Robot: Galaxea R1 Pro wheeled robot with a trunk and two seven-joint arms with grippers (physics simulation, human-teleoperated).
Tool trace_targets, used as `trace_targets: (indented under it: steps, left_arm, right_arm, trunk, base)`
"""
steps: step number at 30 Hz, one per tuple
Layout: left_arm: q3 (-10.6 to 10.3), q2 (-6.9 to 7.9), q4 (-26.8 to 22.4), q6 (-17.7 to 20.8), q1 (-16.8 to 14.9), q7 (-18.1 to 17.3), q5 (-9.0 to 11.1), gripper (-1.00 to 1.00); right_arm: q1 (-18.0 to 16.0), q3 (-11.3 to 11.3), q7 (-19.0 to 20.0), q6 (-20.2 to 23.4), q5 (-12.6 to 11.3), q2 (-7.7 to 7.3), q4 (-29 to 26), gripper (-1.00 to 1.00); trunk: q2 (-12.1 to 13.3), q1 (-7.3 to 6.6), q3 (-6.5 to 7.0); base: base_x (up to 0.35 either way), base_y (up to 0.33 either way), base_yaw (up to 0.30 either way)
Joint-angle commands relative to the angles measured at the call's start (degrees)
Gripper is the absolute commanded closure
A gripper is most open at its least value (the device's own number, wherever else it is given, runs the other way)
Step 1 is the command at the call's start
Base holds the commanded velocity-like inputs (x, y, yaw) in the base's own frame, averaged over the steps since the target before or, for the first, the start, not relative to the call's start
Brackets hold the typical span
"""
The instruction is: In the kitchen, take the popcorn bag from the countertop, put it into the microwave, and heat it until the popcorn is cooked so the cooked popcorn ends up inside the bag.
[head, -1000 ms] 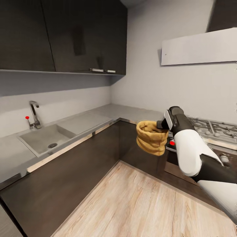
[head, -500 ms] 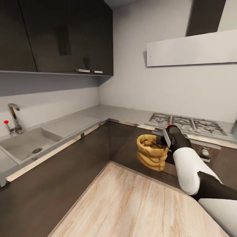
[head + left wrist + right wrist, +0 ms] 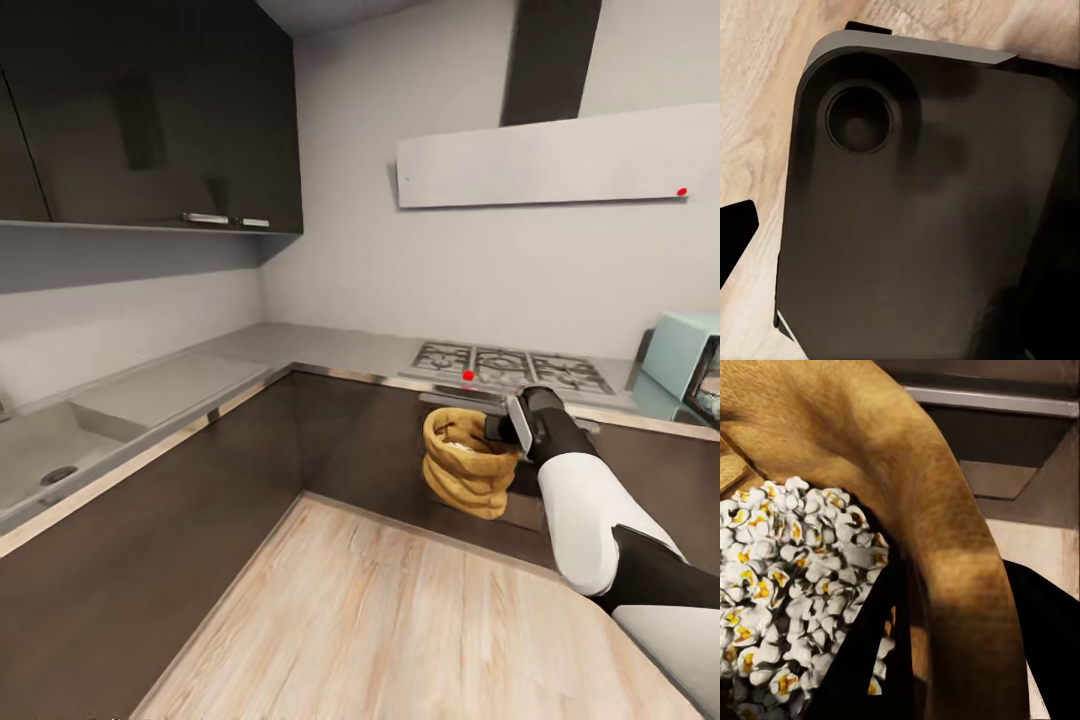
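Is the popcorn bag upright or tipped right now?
Upright: the popcorn bag hangs from the right gripper, its open rim facing up.

Bag (image 3: 465,464): mustard-tan, wrinkled; contents (image 3: 791,585) white with yellow-orange flecks. Microwave (image 3: 684,362): pale mint-blue; tabletop (image 3: 330,349): grey with a thin shiny edge, over dark brown cabinet fronts (image 3: 190,520); floor (image 3: 420,620): light wood grain. Right arm (image 3: 590,510): white shell with black joints, black fingers (image 3: 862,660); walls (image 3: 450,270) off-white, upper cabinets (image 3: 150,110) near black, hood (image 3: 555,155) pale grey with a red dot, hob (image 3: 510,365) grey.
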Motion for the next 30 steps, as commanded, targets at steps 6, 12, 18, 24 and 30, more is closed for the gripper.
trace_targets:
  steps: [6, 12, 18, 24, 30]
  left_arm:
    - [0.0, 0.03, -0.1, 0.0, 0.0, 0.1, 0.4, -1.00]
    - [0.1, 0.10, -0.1, 0.0, 0.0, 0.1, 0.4, -1.00]
    - [0.2, 0.12, -0.1, 0.0, 0.0, 0.1, 0.4, -1.00]
    - [0.2, 0.21, -0.1, 0.0, 0.0, 0.1, 0.4, -1.00]
    - [0.2, 0.29, -0.1, 0.0, 0.0, 0.1, 0.5, -1.00]
  right_arm:
    - [0.9, -0.2, -0.7, 0.1, -0.1, -0.31, -0.1, 1.00]
    - [1.1, -0.3, -0.7, 1.0, -0.1, -2.52, -0.2, 1.00]
    - [1.1, -0.3, -0.7, 0.9, 0.1, -2.78, -0.2, 1.00]
    - [1.1, -0.3, -0.8, 0.7, 0.3, -2.85, -0.3, 1.00]
    - [1.1, -0.2, -0.8, 0.7, 0.4, -2.78, -0.3, 1.00]
  trunk:
    - [0.0, -0.03, 0.22]
    - [0.0, -0.03, 0.47]
    - [0.0, -0.03, 0.64]
    - [0.0, -0.03, 0.80]
    - [0.0, -0.03, 0.95]
  base:
    - [-0.337, 0.000, -0.258]
    - [-0.216, 0.000, -0.267]
    - [-0.005, 0.000, -0.284]
    - [0.000, 0.000, -0.286]
    - [0.000, 0.000, -0.286]
